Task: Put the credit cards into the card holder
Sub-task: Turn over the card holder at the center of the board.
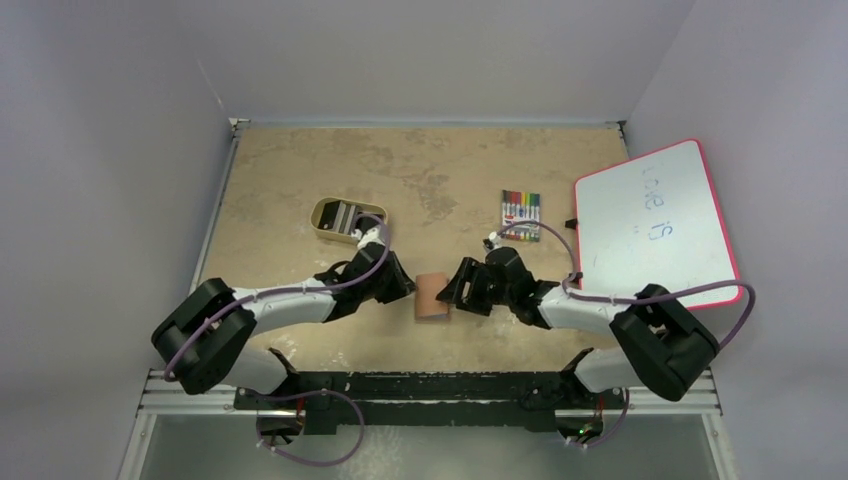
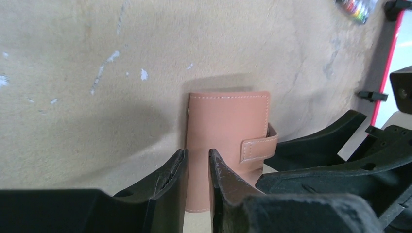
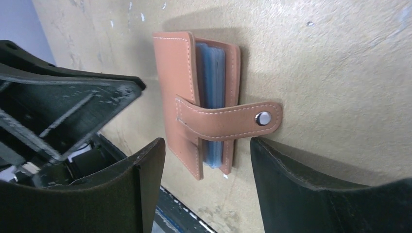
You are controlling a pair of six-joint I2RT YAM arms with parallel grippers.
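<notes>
The brown card holder [image 1: 433, 297] lies flat on the table between my two grippers. Its blue-grey pockets [image 3: 214, 73] show between the covers, and its strap with the snap button [image 3: 264, 118] reaches across to the right. My left gripper [image 2: 197, 153] is low over the holder's left edge [image 2: 228, 121], its jaws only a narrow gap apart, with the cover showing through the gap. My right gripper [image 3: 206, 145] stands wide open around the holder's near end, one fingertip [image 3: 257, 145] just under the strap. The credit cards [image 1: 347, 216], grey and dark, lie in the tan oval tray [image 1: 322, 212] behind the left arm.
A pack of coloured markers [image 1: 520, 208] lies at the back right. A whiteboard with a red rim [image 1: 655, 225] covers the right side of the table. My two grippers [image 1: 405, 288] [image 1: 458, 288] face each other closely across the holder.
</notes>
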